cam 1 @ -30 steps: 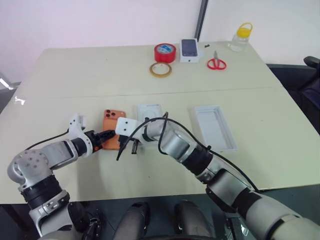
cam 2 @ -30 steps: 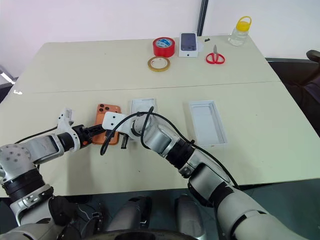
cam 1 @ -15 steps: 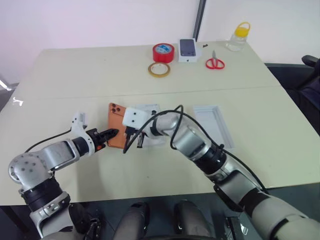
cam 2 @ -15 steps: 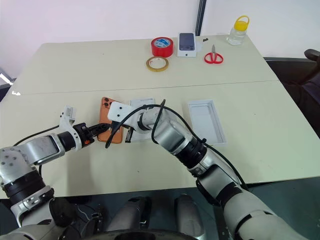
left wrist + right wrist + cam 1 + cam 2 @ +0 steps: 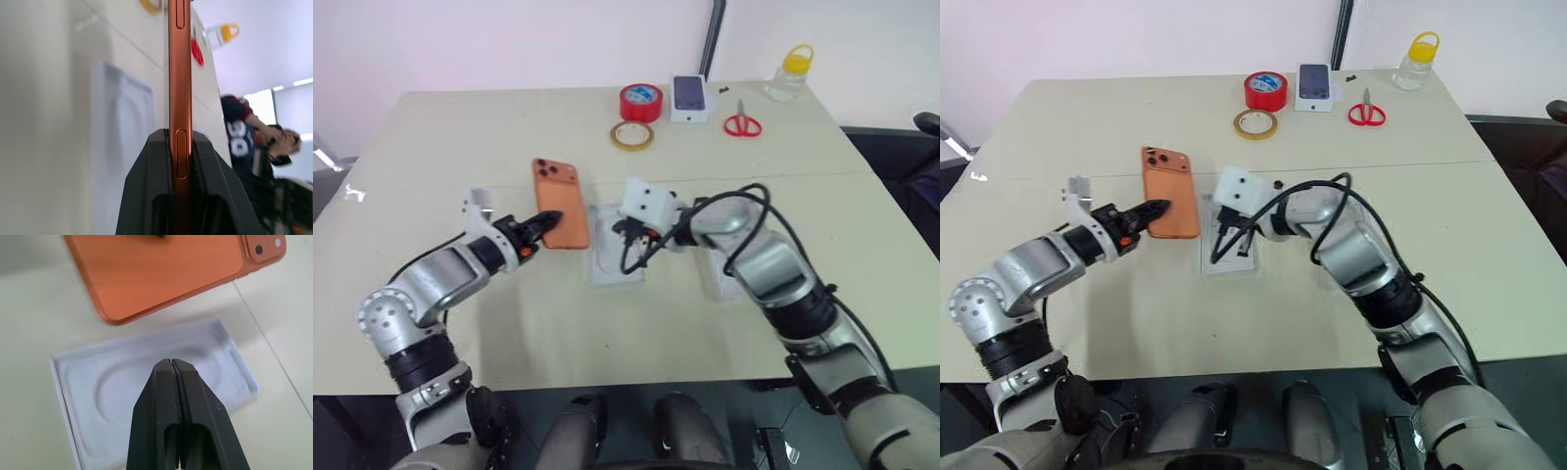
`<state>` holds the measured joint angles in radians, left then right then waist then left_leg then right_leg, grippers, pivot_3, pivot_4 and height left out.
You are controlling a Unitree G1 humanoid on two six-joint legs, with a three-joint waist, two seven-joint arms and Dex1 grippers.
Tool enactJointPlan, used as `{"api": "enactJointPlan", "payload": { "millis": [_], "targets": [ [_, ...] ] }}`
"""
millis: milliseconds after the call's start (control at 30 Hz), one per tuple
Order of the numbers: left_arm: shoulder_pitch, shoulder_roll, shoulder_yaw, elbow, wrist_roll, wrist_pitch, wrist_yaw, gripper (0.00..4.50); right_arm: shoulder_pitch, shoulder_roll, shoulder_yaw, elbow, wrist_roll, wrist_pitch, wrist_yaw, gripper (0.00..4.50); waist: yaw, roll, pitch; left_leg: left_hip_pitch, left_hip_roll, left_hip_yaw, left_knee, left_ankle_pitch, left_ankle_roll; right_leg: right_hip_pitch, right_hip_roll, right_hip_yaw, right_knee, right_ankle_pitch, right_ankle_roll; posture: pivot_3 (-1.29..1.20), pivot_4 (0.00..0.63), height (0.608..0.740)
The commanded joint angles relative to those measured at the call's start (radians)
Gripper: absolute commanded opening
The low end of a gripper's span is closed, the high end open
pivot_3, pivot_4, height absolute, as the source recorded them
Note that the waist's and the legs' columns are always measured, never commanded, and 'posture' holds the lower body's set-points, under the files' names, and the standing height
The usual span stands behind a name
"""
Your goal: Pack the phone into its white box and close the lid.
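Two pincers, left pincer (image 5: 544,223) clamped on the orange phone (image 5: 560,191), right pincer (image 5: 174,369) pressed together, empty, over the white box (image 5: 146,391)

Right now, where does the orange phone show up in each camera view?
Left eye view: phone left of centre, pinched by the left end effector.
Right eye view: phone left of centre.
Left wrist view: phone edge-on, centre.
Right wrist view: phone across the top.
Shared landmark: the white box beside it.

One phone, one phone box, two tape rolls (image 5: 640,102) (image 5: 631,135), one scissors (image 5: 741,123), one bottle (image 5: 787,73), perhaps two white trays (image 5: 612,264).
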<state>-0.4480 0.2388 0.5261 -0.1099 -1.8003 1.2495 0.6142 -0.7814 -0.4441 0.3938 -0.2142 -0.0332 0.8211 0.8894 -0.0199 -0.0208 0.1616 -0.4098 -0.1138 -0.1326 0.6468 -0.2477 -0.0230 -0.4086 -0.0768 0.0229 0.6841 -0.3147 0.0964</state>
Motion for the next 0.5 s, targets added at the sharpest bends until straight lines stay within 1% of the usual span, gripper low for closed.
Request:
{"api": "enactJointPlan", "payload": {
  "millis": [33, 200, 500],
  "targets": [
    [0.029, -0.004, -0.142, -0.058, -0.116, -0.125, 0.08, 0.04, 0.014, -0.045, -0.048, -0.03, 0.015, -0.047, -0.003, 0.0, 0.002, 0.0, 0.0, 0.0, 0.0, 0.0, 0.0, 0.0, 0.0, 0.0, 0.0, 0.0, 0.0, 0.0, 0.0, 0.0, 0.15, 0.74],
    [0.07, 0.008, -0.268, -0.061, -0.14, -0.229, 0.097, 0.04, 0.04, -0.083, -0.059, -0.028, 0.015, -0.044, -0.027, 0.0, 0.002, 0.0, 0.0, 0.0, 0.0, 0.001, 0.0, 0.0, 0.0, 0.0, 0.0, 0.001, 0.0, 0.0, 0.0, 0.0, 0.15, 0.74],
    [0.078, 0.04, -0.372, -0.008, -0.117, -0.299, 0.043, 0.04, 0.052, -0.094, -0.055, -0.036, 0.026, -0.029, -0.047, 0.0, 0.007, 0.0, 0.0, 0.0, 0.0, 0.001, 0.0, 0.0, 0.0, 0.0, 0.0, 0.001, 0.0, 0.0, 0.0, 0.0, 0.15, 0.74]
  ]
}}
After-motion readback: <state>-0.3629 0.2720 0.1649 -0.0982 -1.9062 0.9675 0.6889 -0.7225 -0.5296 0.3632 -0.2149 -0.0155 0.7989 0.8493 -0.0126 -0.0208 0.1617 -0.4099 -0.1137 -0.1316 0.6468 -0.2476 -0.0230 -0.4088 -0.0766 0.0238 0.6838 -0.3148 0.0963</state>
